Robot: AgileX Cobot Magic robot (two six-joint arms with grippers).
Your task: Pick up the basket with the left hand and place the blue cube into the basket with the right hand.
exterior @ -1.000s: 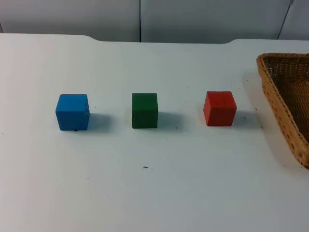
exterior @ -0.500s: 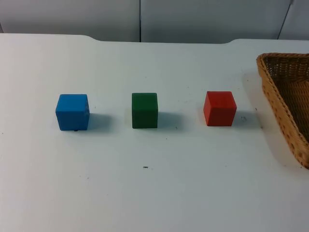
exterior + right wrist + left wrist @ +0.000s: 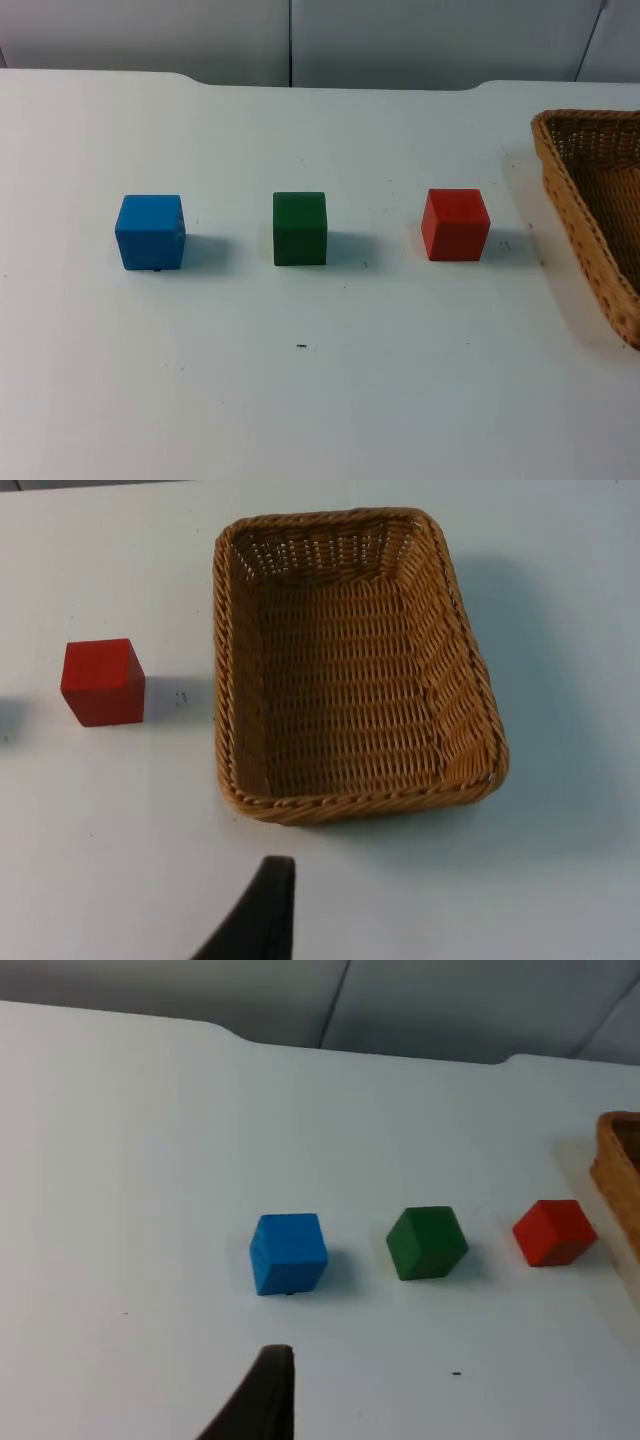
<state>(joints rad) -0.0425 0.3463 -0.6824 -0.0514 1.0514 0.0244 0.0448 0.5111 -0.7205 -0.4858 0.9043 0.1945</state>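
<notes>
Top view: blue cube toward tabletop's left edge, basket at right edge, well apart. Left wrist: left claw nearer cube than basket; spread impossible to tell. Right wrist: right claw just short of basket's near rim, long axis leading away; spread likewise unclear.

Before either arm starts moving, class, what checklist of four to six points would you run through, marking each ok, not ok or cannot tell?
1. Basket upright, nothing inside: ok.
2. Blue cube standing apart from the green cube: ok.
3. Red cube clear of the basket's rim: ok.
4. Basket held by the left tool: not ok, it rests on the table.
5. Either tool's fingers open: cannot tell.
</notes>
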